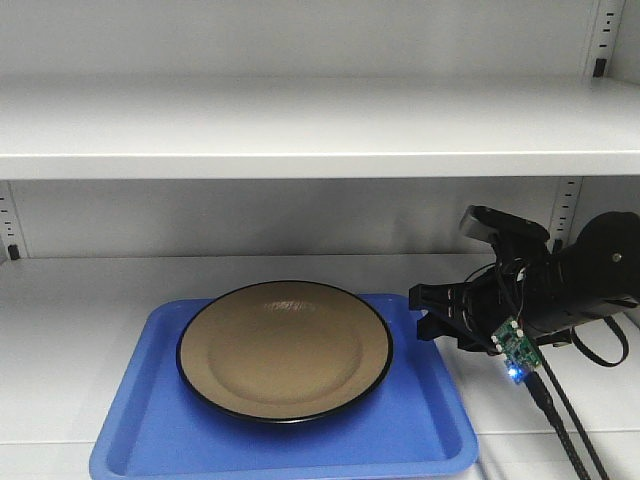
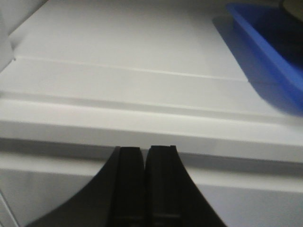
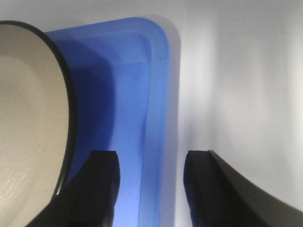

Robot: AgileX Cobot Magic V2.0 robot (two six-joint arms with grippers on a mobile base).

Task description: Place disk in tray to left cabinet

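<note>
The tan disk with its thin black rim lies flat in the blue tray, which rests on the lower shelf of the pale cabinet. My right gripper hovers at the tray's right edge. In the right wrist view this gripper is open, one finger over the tray floor beside the disk, the other outside the rim, holding nothing. My left gripper is shut and empty, in front of the shelf edge, with the tray's corner far up on the right.
An upper cabinet shelf overhangs the tray. Slotted strips run up the back corners. The right arm's cables hang down past the shelf front. Bare shelf surface spreads left of the tray.
</note>
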